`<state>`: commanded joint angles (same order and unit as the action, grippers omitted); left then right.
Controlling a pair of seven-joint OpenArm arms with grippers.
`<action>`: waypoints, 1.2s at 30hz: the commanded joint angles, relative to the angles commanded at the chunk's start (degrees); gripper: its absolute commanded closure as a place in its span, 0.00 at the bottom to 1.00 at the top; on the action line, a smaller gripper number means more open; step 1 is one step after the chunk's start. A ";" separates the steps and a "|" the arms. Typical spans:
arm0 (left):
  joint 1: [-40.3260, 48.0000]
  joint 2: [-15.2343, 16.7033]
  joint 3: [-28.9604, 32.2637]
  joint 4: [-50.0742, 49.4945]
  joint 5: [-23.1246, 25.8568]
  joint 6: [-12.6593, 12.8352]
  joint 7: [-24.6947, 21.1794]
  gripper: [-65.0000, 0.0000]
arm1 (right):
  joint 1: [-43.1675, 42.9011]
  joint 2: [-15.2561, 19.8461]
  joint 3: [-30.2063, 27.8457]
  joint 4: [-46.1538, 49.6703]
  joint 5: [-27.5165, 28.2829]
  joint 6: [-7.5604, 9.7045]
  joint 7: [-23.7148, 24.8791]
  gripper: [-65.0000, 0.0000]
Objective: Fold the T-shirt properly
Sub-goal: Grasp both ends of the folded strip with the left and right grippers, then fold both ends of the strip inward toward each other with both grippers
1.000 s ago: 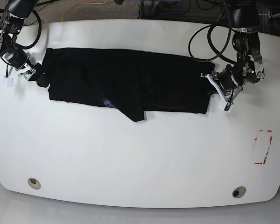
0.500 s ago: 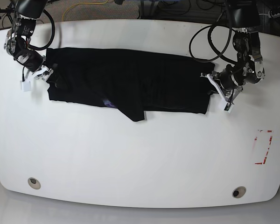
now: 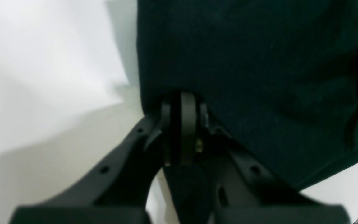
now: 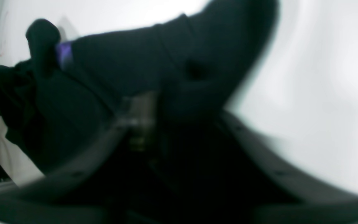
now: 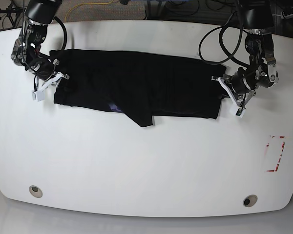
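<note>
Two arms reach down onto a white table [image 5: 136, 161], one at each end of a long black T-shirt [image 5: 136, 83] that lies stretched as a wide band across the far half of the tabletop. At the left of the base view, the right gripper [image 5: 56, 80] sits on the shirt's left end; its wrist view is blurred, yet dark cloth bunches between its two fingers there, so it appears to be pinching the shirt [image 4: 141, 68], with the fabric lifted and draped away from the claw. A small patch of purple print [image 4: 63, 51] shows on the cloth in that view, and the same purple peeks out along the shirt's near edge in the base view [image 5: 115, 107]. Just right of that patch, a short black flap of the shirt hangs down past the lower hem toward the near side of the table. Farther right, the left gripper [image 5: 223, 90] meets the shirt's right end; in its wrist view its fingers [image 3: 187, 124] are pressed together on the hem of the shirt [image 3: 253, 68], gripping the cloth, with bare table beside it. Near the right edge of the table a small red outline mark [image 5: 276, 153] lies well apart from the shirt. Near the front edge sit two round holes [image 5: 35, 190], one toward each corner.
</note>
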<state>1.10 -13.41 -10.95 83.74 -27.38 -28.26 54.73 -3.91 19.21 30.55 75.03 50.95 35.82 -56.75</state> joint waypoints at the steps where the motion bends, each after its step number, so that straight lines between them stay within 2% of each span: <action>1: 0.00 0.09 0.00 0.00 0.00 0.53 0.00 0.95 | -0.09 0.18 0.00 0.44 0.00 -0.09 0.00 1.00; 4: -0.53 0.26 0.18 0.00 0.00 2.99 0.00 0.95 | -0.35 0.53 0.00 3.08 0.00 -0.18 -0.26 1.00; 6: -1.85 0.26 1.76 -0.18 0.00 5.45 0.00 0.95 | -1.49 0.70 0.00 5.89 -0.09 -1.32 -1.67 1.00; 12: -3.60 1.32 6.59 -0.26 -0.09 10.02 -0.18 0.95 | -3.69 0.70 -0.09 14.86 -0.09 -8.88 -2.99 1.00; 17: -5.36 5.10 7.30 -1.41 -0.09 12.04 0.18 0.95 | -4.57 0.70 -0.18 21.27 -0.09 -12.84 -4.84 1.00; 21: -6.86 7.74 7.30 -4.57 0.00 13.19 0.09 0.95 | -4.22 0.70 -0.18 26.02 -0.09 -13.89 -7.12 1.00; 24: -8.88 10.29 7.38 -9.05 0.00 15.91 -0.18 0.95 | -2.29 0.70 -0.18 30.95 -0.09 -13.89 -9.67 1.00; 28: -11.52 13.36 8.26 -14.51 0.00 18.11 -0.35 0.95 | -0.35 0.70 -1.05 34.29 -0.09 -13.63 -11.16 1.00; 31: -13.19 14.86 9.93 -17.41 0.00 18.46 -1.41 0.95 | 1.32 0.88 -3.60 34.81 -0.09 -13.36 -11.16 1.00; 36: -14.68 15.56 13.54 -19.52 0.00 18.46 -2.81 0.95 | 4.92 0.62 -9.23 35.16 -0.09 -13.27 -10.99 1.00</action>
<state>-13.58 2.15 2.59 64.22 -27.38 -9.80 51.91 1.01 19.82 21.32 110.20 50.86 22.55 -67.74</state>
